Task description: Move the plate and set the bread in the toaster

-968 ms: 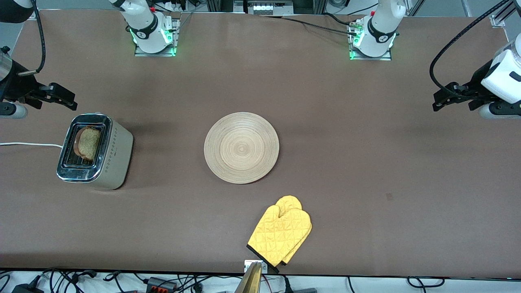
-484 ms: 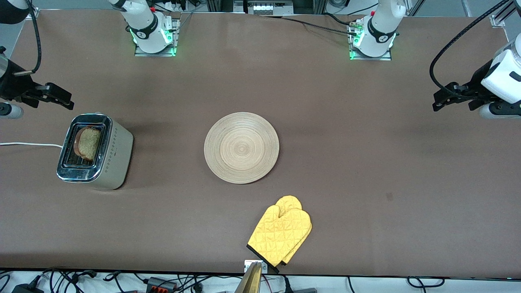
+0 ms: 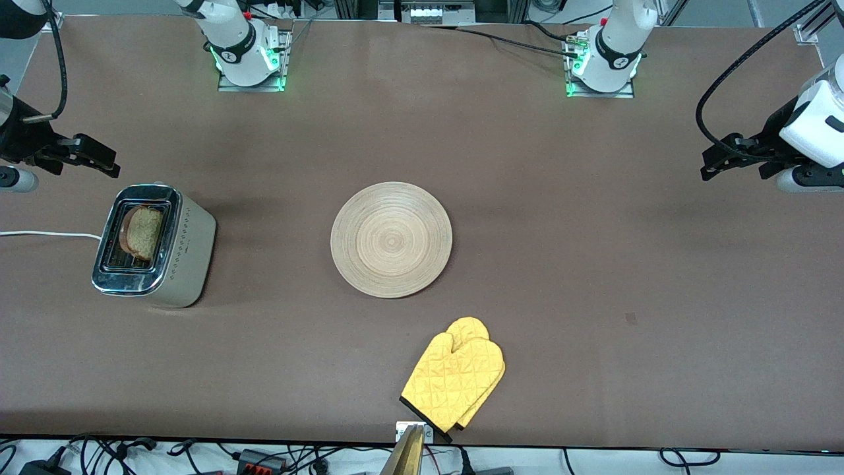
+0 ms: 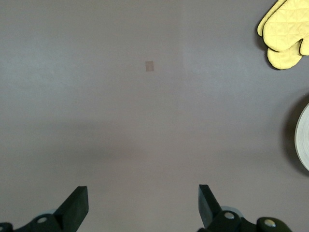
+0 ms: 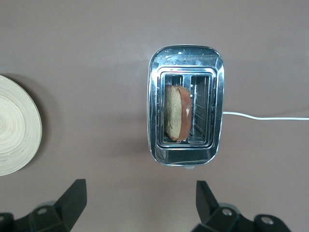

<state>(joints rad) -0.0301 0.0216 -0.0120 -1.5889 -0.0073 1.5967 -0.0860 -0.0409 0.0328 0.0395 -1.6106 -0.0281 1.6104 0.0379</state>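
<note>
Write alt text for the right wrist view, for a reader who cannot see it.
A slice of bread stands in one slot of a chrome-topped toaster on a brown table. The open right gripper hangs above the table, and the edge of a wooden plate shows beside the toaster.

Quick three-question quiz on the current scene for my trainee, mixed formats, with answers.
1. True or false: the bread is standing in a slot of the toaster.
2. What lies nearer to the front camera than the plate: A) oven mitt, B) toaster, C) cord?
3. Fill in: both the left gripper and the right gripper are ____.

Key: 1 true; 2 A; 3 open.
</note>
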